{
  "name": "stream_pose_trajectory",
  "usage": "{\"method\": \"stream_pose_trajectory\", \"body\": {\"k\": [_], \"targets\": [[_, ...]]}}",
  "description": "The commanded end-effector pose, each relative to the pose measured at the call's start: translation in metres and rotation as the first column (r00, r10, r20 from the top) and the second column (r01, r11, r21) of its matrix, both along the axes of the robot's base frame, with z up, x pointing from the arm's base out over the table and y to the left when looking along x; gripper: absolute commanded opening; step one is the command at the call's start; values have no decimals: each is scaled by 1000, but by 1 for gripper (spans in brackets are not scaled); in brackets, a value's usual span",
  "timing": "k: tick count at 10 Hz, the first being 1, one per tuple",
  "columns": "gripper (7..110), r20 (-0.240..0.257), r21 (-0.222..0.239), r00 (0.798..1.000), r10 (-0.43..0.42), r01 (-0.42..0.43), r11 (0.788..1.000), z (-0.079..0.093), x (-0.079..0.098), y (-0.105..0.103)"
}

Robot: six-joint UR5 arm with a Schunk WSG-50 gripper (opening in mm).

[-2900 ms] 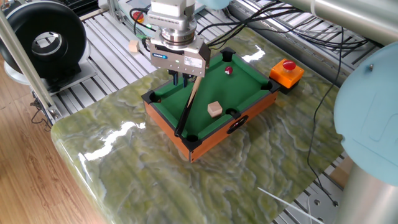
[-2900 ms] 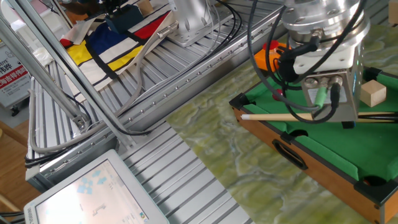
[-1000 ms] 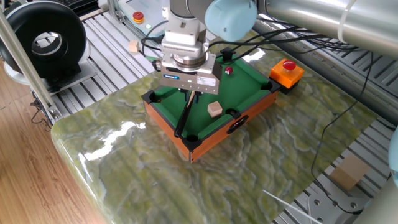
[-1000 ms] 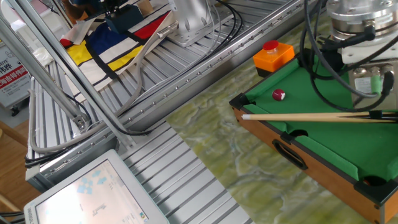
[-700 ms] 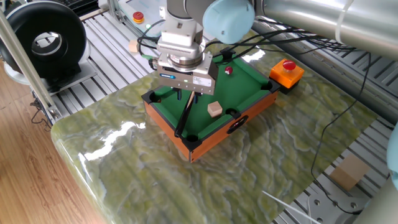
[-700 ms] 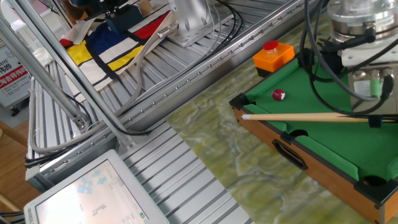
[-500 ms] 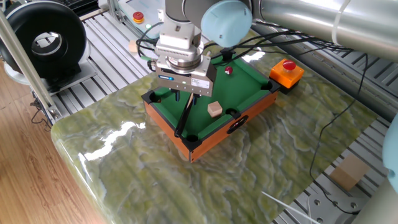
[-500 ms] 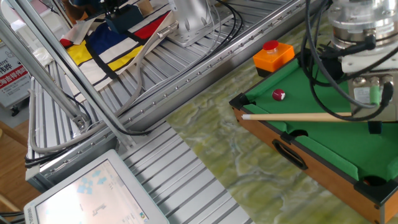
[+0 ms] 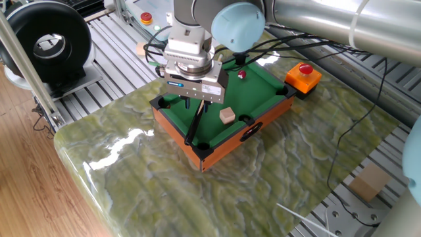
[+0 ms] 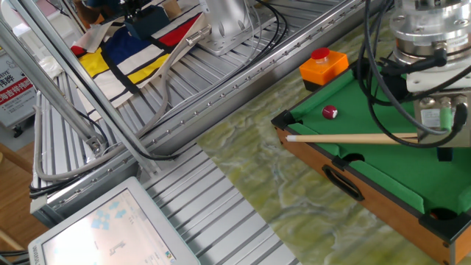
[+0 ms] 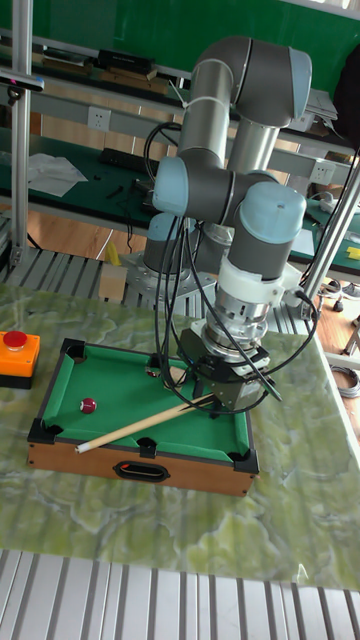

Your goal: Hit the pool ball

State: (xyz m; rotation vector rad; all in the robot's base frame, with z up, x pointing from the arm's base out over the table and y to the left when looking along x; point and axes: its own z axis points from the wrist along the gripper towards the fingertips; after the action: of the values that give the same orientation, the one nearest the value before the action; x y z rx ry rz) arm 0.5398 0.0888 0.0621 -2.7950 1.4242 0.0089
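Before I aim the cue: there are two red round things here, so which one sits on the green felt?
The pool ball: tiny, glossy, dark red, on the felt. The red button tops an orange box outside the pool table.

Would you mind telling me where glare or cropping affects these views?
One fixed view: bright window glare streaks the marble tabletop. The other fixed view: the gripper is cropped by the right edge, while the pool ball stays sharp. Tall fixed view: even lighting.

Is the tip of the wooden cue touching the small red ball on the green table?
Apart. In the other fixed view, green felt shows between the pool ball and the cue; the tall fixed view shows the same gap.
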Motion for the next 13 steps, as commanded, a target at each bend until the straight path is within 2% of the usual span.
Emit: {"method": "stream_pose_trajectory", "body": {"k": [1,3,7,13], "targets": [[22,-13,-1,1000,0,0,1000,0,-4,-4],[22,-10,9,1000,-6,6,1000,0,-6,-9],[22,-1,15,999,35,-35,999,3,7,-27],[22,12,32,999,39,-40,999,-4,7,-19]]}}
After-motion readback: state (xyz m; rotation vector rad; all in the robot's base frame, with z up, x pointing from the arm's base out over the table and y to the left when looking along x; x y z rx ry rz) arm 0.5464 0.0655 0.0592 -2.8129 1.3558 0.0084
